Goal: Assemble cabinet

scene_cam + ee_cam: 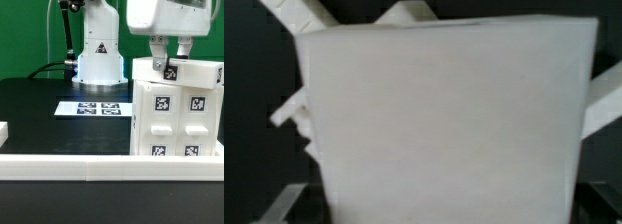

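The cabinet (180,112) is a large white box at the exterior view's right, with several square black-and-white tags on its near face. My gripper (170,60) comes down on its top edge, one finger on each side of a small tagged part (170,71), and looks shut on it. In the wrist view a plain white face of the cabinet (446,130) fills nearly the whole picture, and my fingertips show at both lower corners. Thin white edges of other panel parts (295,112) stick out behind it.
The white robot base (99,55) with a triangle sticker stands at the back. The marker board (100,108) lies flat on the black table in front of it. A white rail (80,162) runs along the near edge, and a white piece (3,131) sits at the exterior view's left.
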### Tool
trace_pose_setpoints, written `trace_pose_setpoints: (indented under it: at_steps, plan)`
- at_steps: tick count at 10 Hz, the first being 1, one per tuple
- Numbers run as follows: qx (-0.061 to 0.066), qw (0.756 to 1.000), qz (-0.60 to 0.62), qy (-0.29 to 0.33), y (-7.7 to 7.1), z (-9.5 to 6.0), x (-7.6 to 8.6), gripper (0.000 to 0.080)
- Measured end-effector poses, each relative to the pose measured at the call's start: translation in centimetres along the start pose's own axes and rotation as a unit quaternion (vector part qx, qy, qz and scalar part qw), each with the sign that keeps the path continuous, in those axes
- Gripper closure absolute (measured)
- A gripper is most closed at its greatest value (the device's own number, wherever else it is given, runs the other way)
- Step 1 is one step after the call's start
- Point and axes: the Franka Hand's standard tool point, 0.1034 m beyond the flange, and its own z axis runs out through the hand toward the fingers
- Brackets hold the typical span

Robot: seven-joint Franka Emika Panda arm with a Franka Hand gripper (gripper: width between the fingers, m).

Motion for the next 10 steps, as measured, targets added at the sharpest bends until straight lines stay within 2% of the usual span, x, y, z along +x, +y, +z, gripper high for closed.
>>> trace_pose_setpoints:
  at_steps: [3, 5, 6, 7, 9, 10]
  plan:
    - [-0.004, 0.987, 0.160, 0.008, -0.31, 0.00, 0.00, 0.0236]
    - [-0.005, 0.962, 0.274, 0.016, -0.59, 0.05, 0.30, 0.0236]
    - [-0.008, 0.940, 0.340, 0.028, -0.70, -0.03, 0.65, 0.0236]
    - [-0.008, 0.936, 0.351, 0.030, -0.67, -0.06, 0.72, 0.0236]
    - [-0.006, 0.907, 0.421, 0.032, -0.73, -0.12, 0.83, 0.0236]
    - [-0.005, 0.900, 0.434, 0.032, -0.75, -0.13, 0.84, 0.0236]
